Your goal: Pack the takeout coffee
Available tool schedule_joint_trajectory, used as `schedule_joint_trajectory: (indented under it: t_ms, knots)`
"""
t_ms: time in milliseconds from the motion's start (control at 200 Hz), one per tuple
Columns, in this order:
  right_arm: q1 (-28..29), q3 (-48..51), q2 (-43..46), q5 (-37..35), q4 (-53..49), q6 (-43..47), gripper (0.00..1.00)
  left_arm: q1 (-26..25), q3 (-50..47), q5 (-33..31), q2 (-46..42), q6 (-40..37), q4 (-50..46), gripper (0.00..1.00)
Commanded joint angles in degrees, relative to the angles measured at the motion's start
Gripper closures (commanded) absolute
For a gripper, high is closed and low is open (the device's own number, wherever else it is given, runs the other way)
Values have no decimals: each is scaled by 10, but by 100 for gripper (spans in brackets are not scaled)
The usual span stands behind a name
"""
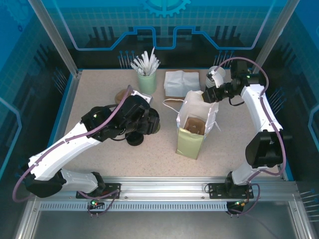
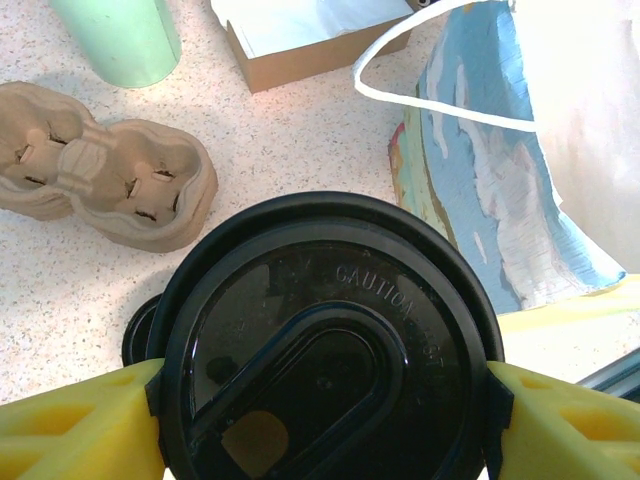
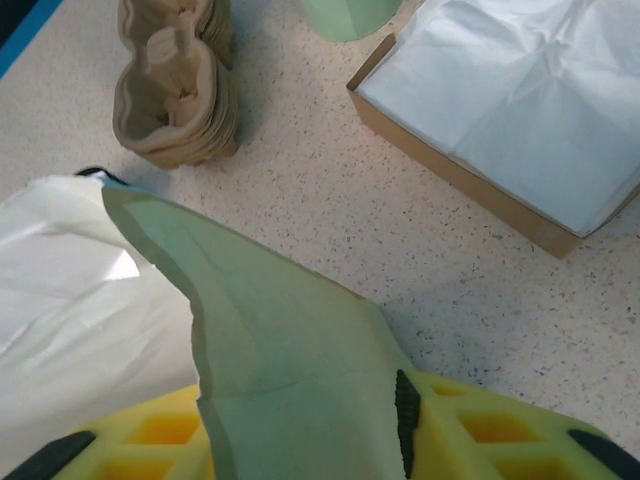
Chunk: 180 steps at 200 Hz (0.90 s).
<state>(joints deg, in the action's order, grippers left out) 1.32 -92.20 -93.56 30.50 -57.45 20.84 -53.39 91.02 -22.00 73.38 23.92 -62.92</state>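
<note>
Jaws of the left gripper (image 2: 325,425) sit on either side of the takeout coffee (image 2: 330,300), one yellow finger against each side of its black lid. The cup is upright, left of the paper bag (image 1: 197,117) and near it. Whether it stands on the bench or hangs clear I cannot tell. Across the bag, the right gripper (image 3: 310,440) has its jaws drawn narrow, closing on the bag's green-lined rim (image 3: 280,340) but not yet pinching it.

The step in hand looks like carrying the cup to the bag. To do it well, raise the cup straight and level, high enough to pass the rim and the white handle loop (image 2: 400,95). Centre it over the mouth and lower it plumb. The right pinch, once made, should hold steady, since the thin paper wall may fold inward if nudged. Release the cup only once it is seated.
</note>
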Motion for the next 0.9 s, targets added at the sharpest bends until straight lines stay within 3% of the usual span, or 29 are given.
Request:
schedule_joint_trajectory:
  t_ms: [0, 110, 195, 895]
  knots:
    - [10, -21, -6, 20, -19, 18, 71, 4, 23, 18, -2, -11, -17, 25]
    - [17, -21, 4, 39, -14, 25, 86, 4, 32, 24, -3, -13, -20, 25]
    - [28, -18, 20, 41, -7, 29, 91, 4, 42, 27, -4, -18, -23, 26]
    - [121, -11, 97, -68, 51, -122, 95, 3, 150, 61, -13, -57, -48, 27]
